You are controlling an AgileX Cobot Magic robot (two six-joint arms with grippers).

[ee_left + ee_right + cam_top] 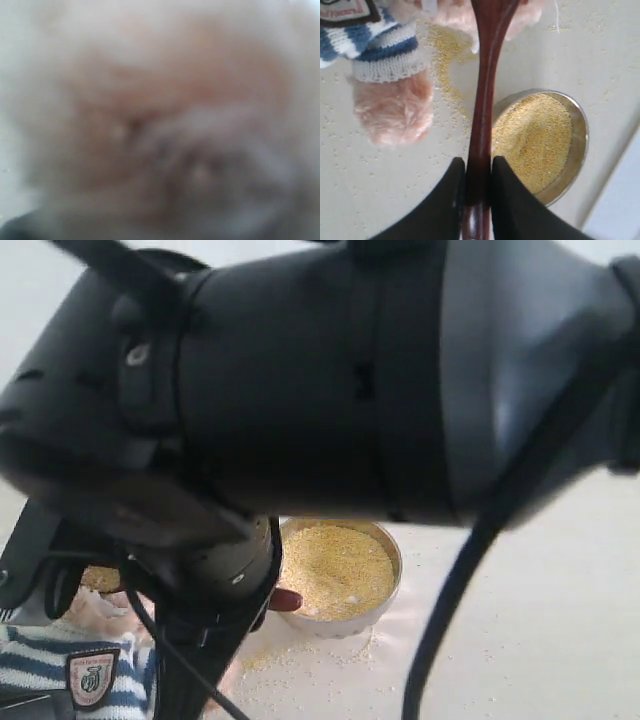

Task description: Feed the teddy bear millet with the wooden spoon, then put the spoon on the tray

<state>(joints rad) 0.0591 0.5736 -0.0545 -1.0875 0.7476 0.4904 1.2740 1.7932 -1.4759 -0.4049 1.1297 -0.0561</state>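
1. While clamped at its handle by the right gripper (477, 182), wooden spoon (482, 100) pointing at the teddy bear (392, 110).
2. Just beside — bowl (583, 145) of millet (535, 135).
3. Left gripper lost in blurred fur — cannot tell.

Big blurred black arm (300, 380) up close, steel bowl (338, 626) of millet (340, 565) and teddy bear (40, 665) beneath

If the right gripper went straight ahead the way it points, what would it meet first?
Probably the teddy bear: the right gripper holds the spoon, whose far end reaches its fur. The bowl lies off to one side. Depth is unclear.
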